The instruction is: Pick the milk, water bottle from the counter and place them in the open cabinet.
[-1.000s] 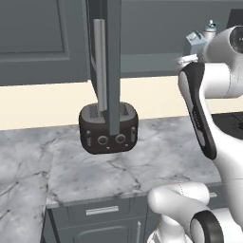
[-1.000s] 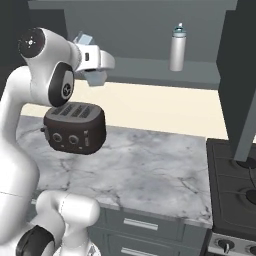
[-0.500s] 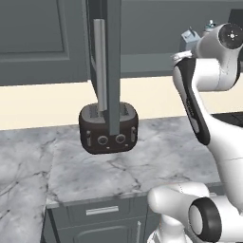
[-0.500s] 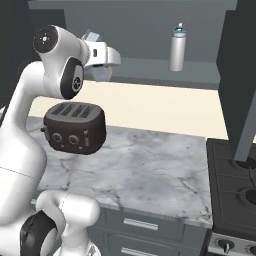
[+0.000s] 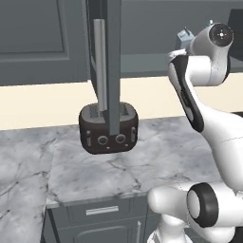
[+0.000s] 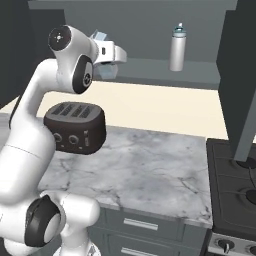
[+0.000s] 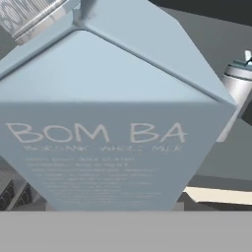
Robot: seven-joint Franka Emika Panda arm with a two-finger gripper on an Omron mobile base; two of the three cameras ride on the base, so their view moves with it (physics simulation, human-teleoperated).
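The gripper [image 6: 111, 62] is clamped on the milk [image 7: 113, 123] near the open cabinet's [image 6: 150, 80] shelf edge. The water bottle [image 6: 176, 47] stands further along. The carton likely is light, its flat walls crushable, so a hold across its sides suits.

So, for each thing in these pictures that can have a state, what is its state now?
milk: carried by the gripper, raised to the height of the cabinet shelf, its printed face close to the hand camera.
water bottle: upright on the cabinet shelf, cap on.
open cabinet: open, door swung out.
toaster: on the marble worktop, slots empty.
gripper: its fingers are hidden behind the carton.
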